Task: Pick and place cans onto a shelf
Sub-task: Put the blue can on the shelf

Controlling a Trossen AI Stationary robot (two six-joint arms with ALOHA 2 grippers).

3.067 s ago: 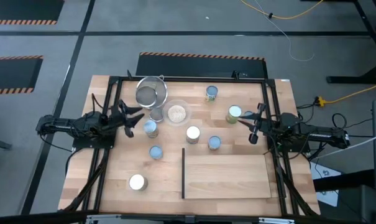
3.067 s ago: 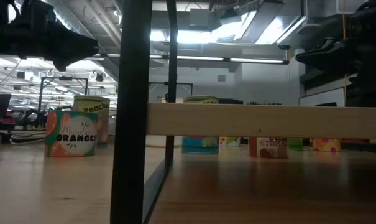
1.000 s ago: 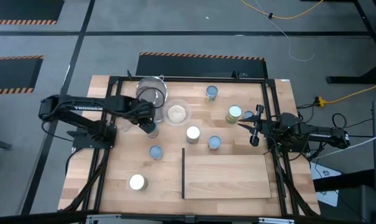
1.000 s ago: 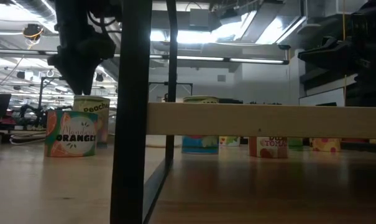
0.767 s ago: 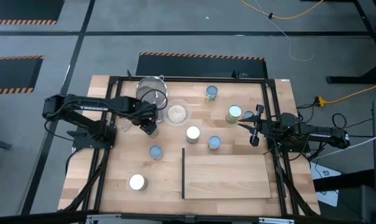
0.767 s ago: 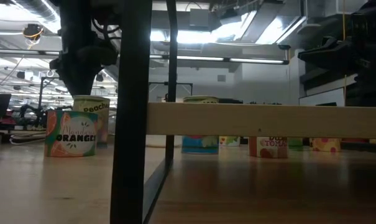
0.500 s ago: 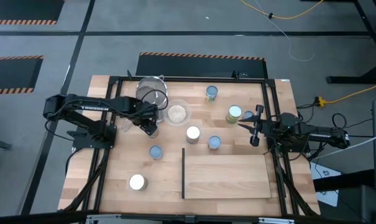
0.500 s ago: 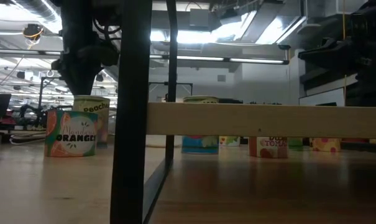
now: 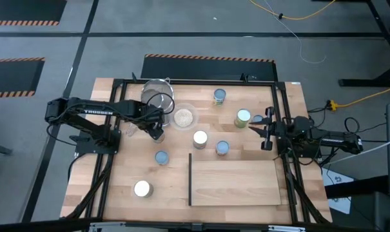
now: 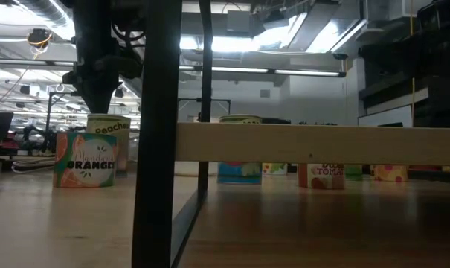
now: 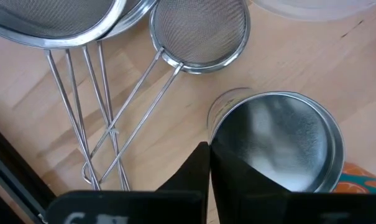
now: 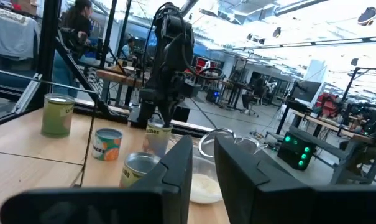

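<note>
Wooden worktop (image 9: 117,193) inside a black frame, seen from above. Shelf (image 9: 236,183): flat light-wood panel at the near right part of the worktop, thin dark upright edge on its left side, nothing on it.

Left arm reaches from the left edge toward the worktop's middle-left. Left pincer (image 9: 155,131) is down over a can just in front of the strainers; fingers together, clamped on the peaches can (image 10: 109,126). Left wrist view: that can's silver top (image 11: 278,146) sits right at the dark fingers (image 11: 203,180), pressed against one side of it; small mesh strainer (image 11: 200,31) just beside the can, bigger strainer (image 9: 157,95) behind it. Low view: pincer sits on top of the peaches can, orange-label can (image 10: 85,159) in front of and overlapping it.

Right arm waits at the right edge, right pincer (image 9: 265,129) near the green-sided can (image 9: 243,118), not touching it; fingers (image 12: 175,165) a narrow gap apart, holding nothing.

Glass bowl of grains (image 9: 184,116) sits between the strainers and the white-topped can (image 9: 200,138).

Other cans, all on the worktop, none on the shelf: blue-topped can (image 9: 161,158) near the left pincer, toward the near edge; white-topped can (image 9: 142,188) near the front left; blue-topped can (image 9: 222,147) just off the shelf's far edge; blue-topped can (image 9: 219,96) at the far side.
</note>
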